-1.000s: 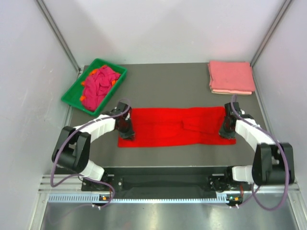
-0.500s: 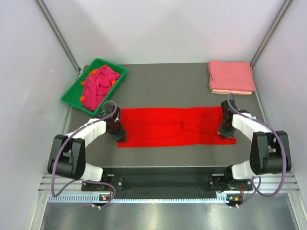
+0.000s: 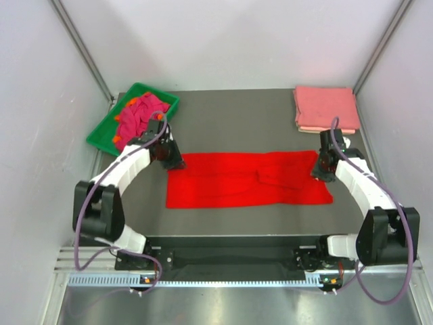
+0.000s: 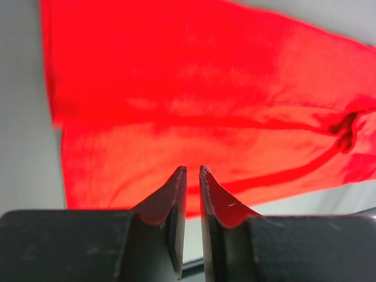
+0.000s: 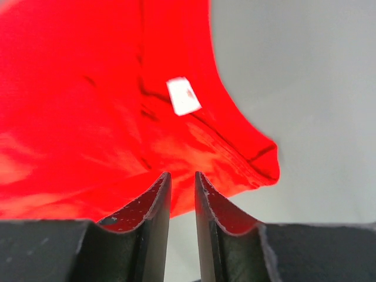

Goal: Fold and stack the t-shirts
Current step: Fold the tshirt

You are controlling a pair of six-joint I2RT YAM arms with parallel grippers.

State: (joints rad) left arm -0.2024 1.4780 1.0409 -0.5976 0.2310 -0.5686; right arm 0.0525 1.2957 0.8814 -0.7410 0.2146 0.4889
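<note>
Red t-shirt [image 3: 249, 179] lies flat as a long folded band at mid tabletop [image 3: 237, 125]. Left gripper [image 4: 192, 170] is at its far left corner and right gripper [image 5: 182, 174] at its right end. Both have jaws slightly parted and hold nothing.

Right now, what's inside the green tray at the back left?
A crumpled magenta shirt fills the green tray, with bits of orange cloth showing at its edges. The tray's floor and anything beneath the pile are covered.
</note>
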